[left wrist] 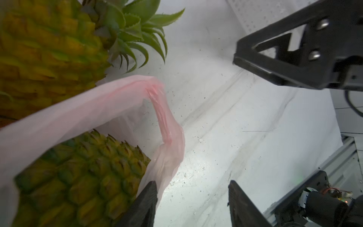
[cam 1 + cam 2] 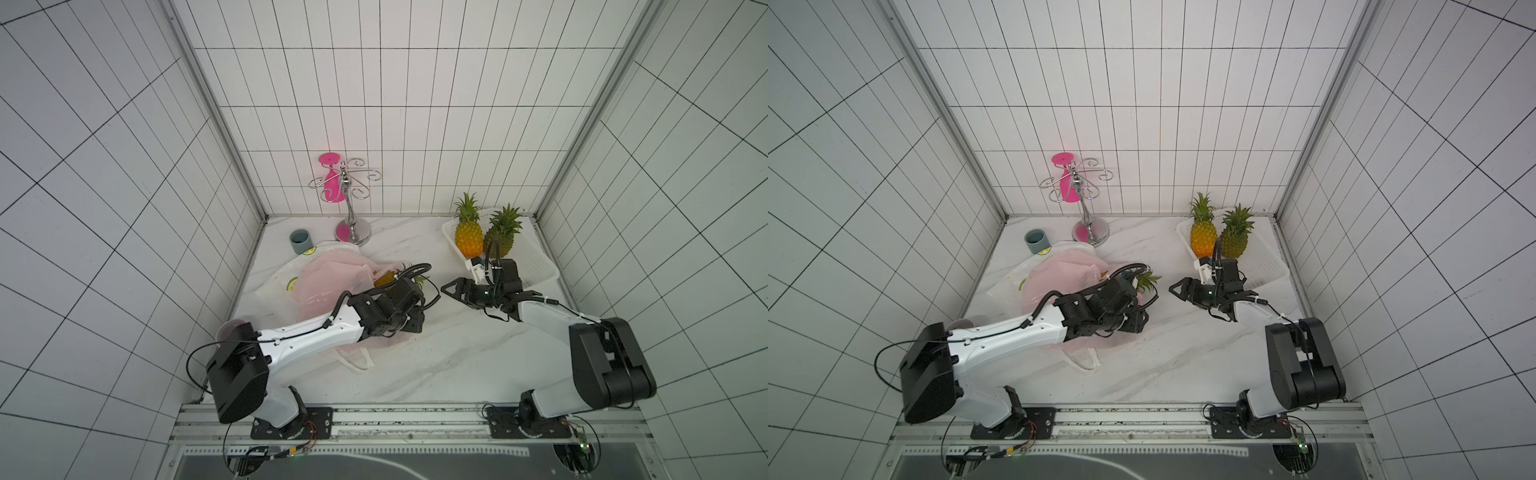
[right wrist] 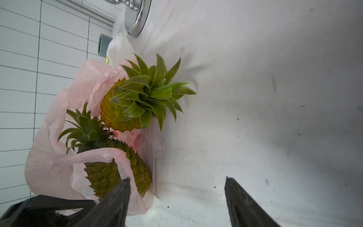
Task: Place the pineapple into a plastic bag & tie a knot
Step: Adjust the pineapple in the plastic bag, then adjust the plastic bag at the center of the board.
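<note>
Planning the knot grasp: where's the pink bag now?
In both top views the pink bag lies left on the table, partly under the left arm, near the grey cup, with two pineapples in its mouth.

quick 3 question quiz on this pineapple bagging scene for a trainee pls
1. True or false: the pineapple at the mouth of the pink plastic bag is wholly inside it.
2. How many pineapples stand in the white basket?
3. The right gripper is: A) shut on a bag handle, B) open and empty, C) holding a pineapple.

Key
1. False: its leafy crown lies bare on the table.
2. Two.
3. B.
</note>
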Robot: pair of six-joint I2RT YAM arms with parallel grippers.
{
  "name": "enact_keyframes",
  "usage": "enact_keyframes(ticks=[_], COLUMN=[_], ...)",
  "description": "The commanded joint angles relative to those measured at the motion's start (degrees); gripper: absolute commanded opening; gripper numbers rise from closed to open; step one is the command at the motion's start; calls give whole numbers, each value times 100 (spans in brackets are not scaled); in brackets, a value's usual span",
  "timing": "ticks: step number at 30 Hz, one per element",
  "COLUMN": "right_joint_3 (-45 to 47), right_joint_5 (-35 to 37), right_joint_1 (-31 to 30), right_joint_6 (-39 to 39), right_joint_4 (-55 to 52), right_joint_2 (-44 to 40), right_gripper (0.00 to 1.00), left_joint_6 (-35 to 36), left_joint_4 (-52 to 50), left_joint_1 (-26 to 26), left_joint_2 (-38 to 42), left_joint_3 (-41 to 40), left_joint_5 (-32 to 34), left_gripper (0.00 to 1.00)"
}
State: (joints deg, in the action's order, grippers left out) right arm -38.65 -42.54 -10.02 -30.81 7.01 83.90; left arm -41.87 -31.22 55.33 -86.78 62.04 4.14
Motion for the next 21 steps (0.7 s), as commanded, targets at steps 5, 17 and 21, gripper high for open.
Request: enact_keyframes(ticks=[5, 17, 21], right_joint_3=[611, 963, 980], right_joint_5=[-289, -811, -902], right_joint_1=[161, 603, 624], right_joint_6=[-293, -673, -792], right_joint_4=[684, 1344, 1542], right_joint_2=[-601, -735, -663], right_gripper=[77, 76, 76], left_joint_6=[45, 543, 528], left_joint_4=[-76, -1302, -1669], left_joint_1=[-18, 225, 357], left_joint_2=[-1035, -2050, -1921], left_joint_3=[1053, 1952, 1979], left_joint_5=[959, 1602, 1873], left_gripper=[60, 62, 62])
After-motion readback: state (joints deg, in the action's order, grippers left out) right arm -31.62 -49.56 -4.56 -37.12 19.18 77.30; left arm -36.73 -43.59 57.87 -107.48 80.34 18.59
